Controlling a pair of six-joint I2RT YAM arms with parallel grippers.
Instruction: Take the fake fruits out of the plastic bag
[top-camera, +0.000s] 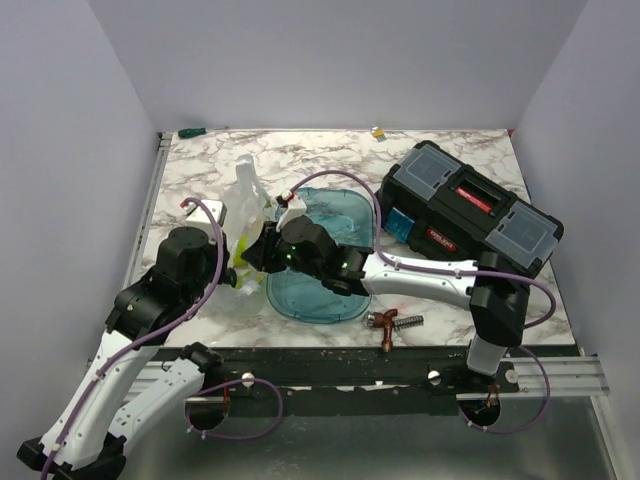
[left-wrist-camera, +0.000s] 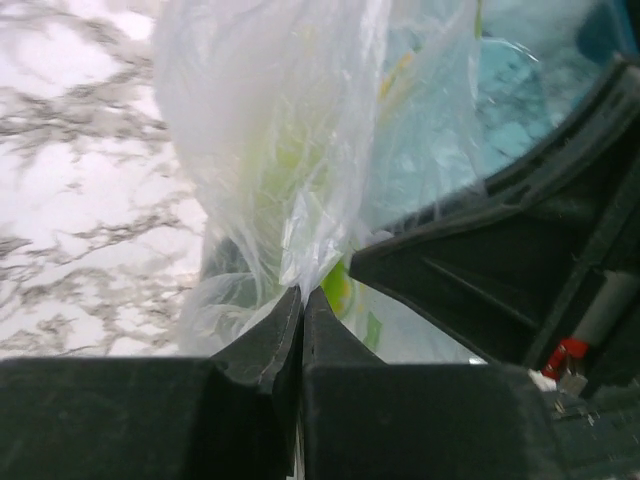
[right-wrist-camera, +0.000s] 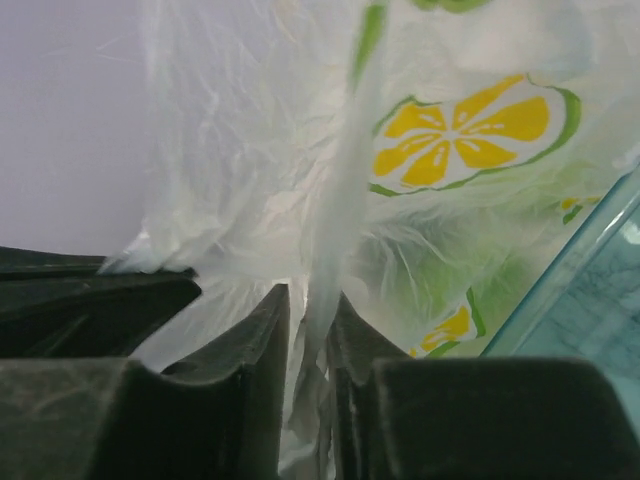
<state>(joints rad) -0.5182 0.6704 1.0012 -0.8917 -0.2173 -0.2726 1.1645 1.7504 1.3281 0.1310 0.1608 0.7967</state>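
**Pinching the bag from two sides**

- Table (top-camera: 450, 160): marble top that carries everything below.
- Toolbox (top-camera: 470, 205): black, lid shut, at the right rear, set at an angle.
- Tray (top-camera: 312, 298): teal, see-through, mid-table, partly under the right arm. Its left edge lies just beside the bag.
- Bag (top-camera: 246, 185): clear, crinkled film, standing upright left of the tray with its top pulled to a peak. A yellow citrus-slice print with a green rim shows on or through the film in the right wrist view.
- Left gripper (left-wrist-camera: 302, 300): jaws fully together, with a thin fold of bag film clamped at the tips, well above the table.
- Right gripper (right-wrist-camera: 310, 315): jaws narrow, with a twisted strip of the bag caught between them. It sits close beside the left gripper, on the tray side.
- Fruits (left-wrist-camera: 280, 170): single pieces cannot be told apart, nor can it be told whether the yellow-green patches are fruit or print on the bag film.
- Fitting (top-camera: 385, 322): copper-coloured, on the table's near edge, right of the tray, apart from both grippers.
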